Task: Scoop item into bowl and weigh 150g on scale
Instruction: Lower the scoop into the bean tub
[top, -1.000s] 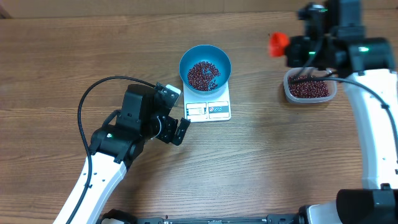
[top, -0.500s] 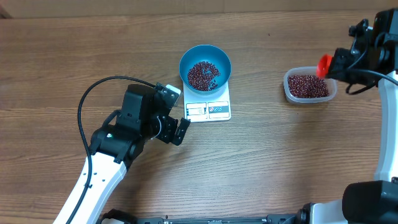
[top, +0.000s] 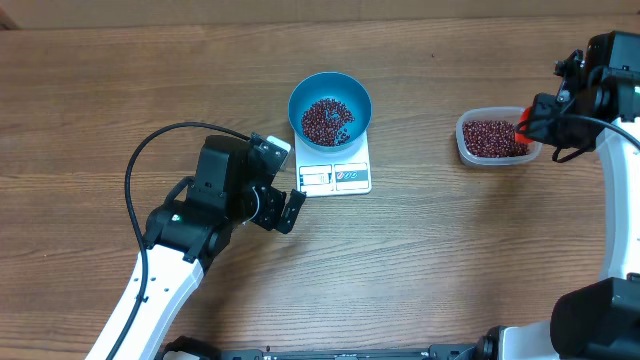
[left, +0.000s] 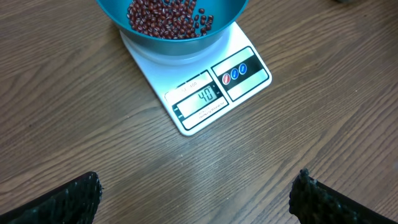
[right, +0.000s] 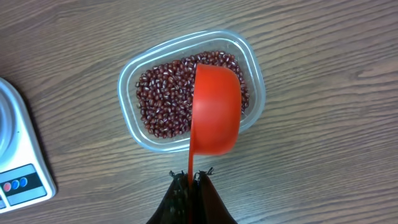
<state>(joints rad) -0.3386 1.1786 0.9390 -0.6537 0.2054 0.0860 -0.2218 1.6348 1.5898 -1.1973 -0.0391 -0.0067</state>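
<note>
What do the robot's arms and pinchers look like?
Both arms have smooth white tube-shaped links and chunky black joints: the left arm and the right arm. A thin black cable loops beside the left one. The left gripper has black, rough-textured fingers; the right gripper is black too.

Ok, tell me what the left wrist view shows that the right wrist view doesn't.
Left wrist only: round blue bowl of small red-brown beans, a digital display, and the open left gripper. Right wrist only: clear plastic tub of beans and the red scoop held by the shut right gripper. Both: small white kitchen scale, wooden table.
</note>
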